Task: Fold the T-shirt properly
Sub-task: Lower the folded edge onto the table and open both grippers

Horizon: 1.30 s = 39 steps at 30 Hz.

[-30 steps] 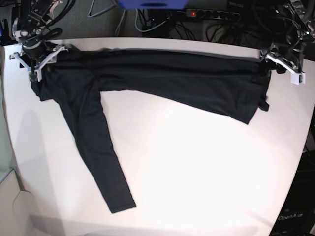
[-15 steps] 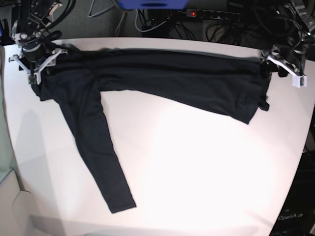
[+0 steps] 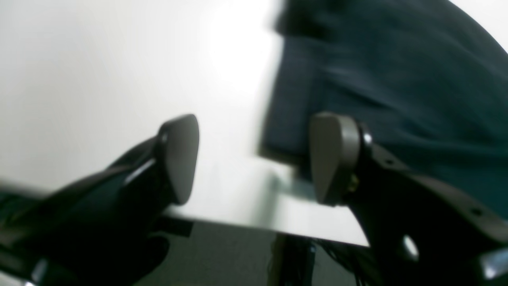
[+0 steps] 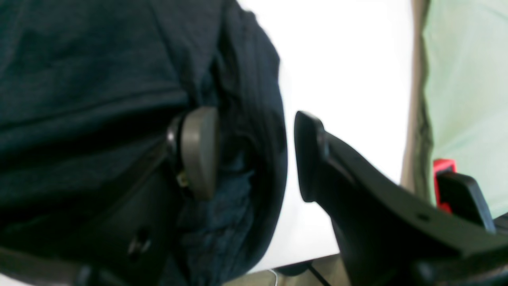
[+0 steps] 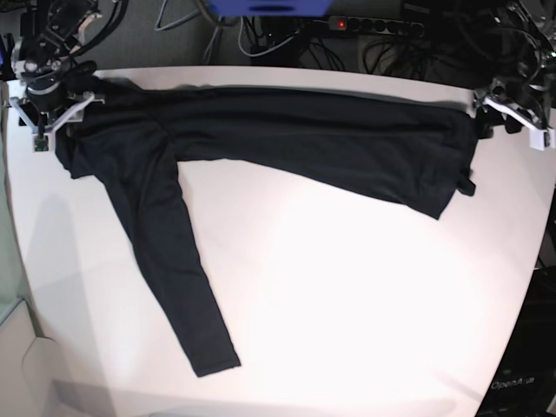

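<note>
The black T-shirt [image 5: 313, 139] lies folded into a long band along the far side of the white table [image 5: 365, 313], with one sleeve [image 5: 169, 261] stretching diagonally from the left end toward the front right. My right gripper [image 5: 50, 117] hovers open at the band's left end. In the right wrist view this gripper [image 4: 254, 155] has the shirt's bunched edge [image 4: 254, 99] between its fingers, with a gap showing to the outer one. My left gripper [image 5: 512, 117] stands open just past the right end. In the left wrist view, the left gripper [image 3: 254, 159] frames bare table and the cloth's edge [image 3: 397, 79].
Cables and a power strip [image 5: 373, 26] crowd the floor behind the table. The far table edge [image 3: 270, 228] runs just under the left gripper. A pale green surface [image 4: 464, 87] and a red part [image 4: 442, 171] lie past the table's left side.
Both grippers have drawn outward from the shirt's ends, the right one to the left and slightly toward the front, the left one to the right. The shirt has stayed put.
</note>
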Available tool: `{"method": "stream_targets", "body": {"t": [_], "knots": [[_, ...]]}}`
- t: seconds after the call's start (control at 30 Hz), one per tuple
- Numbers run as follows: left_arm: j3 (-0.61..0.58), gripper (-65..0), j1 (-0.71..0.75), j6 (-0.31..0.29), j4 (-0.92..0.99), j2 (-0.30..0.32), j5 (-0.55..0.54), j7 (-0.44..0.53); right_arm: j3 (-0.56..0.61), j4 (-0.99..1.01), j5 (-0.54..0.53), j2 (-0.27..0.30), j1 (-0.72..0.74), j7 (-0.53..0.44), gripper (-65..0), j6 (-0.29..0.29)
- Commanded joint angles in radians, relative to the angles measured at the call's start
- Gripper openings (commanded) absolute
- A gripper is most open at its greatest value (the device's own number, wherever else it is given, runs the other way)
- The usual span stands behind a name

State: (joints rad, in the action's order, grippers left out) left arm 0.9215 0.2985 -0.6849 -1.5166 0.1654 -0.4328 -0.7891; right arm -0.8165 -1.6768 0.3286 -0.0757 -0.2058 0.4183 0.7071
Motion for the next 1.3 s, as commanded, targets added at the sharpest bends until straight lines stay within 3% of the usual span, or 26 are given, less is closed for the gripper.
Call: {"method": "stream_targets", "body": {"t": [0.0, 1.27], "knots": [[0.008, -23.0, -0.003, -0.013, -0.012, 0.013, -0.018, 0.015, 0.000, -0.016, -0.010, 0.020, 0.007, -0.022, -33.6, -0.009], [0.023, -23.0, 0.000, -0.013, -0.022, 0.030, -0.018, 0.023, 0.007, 0.030, -0.012, 0.046, 0.021, -0.026, -33.6, -0.009]]}}
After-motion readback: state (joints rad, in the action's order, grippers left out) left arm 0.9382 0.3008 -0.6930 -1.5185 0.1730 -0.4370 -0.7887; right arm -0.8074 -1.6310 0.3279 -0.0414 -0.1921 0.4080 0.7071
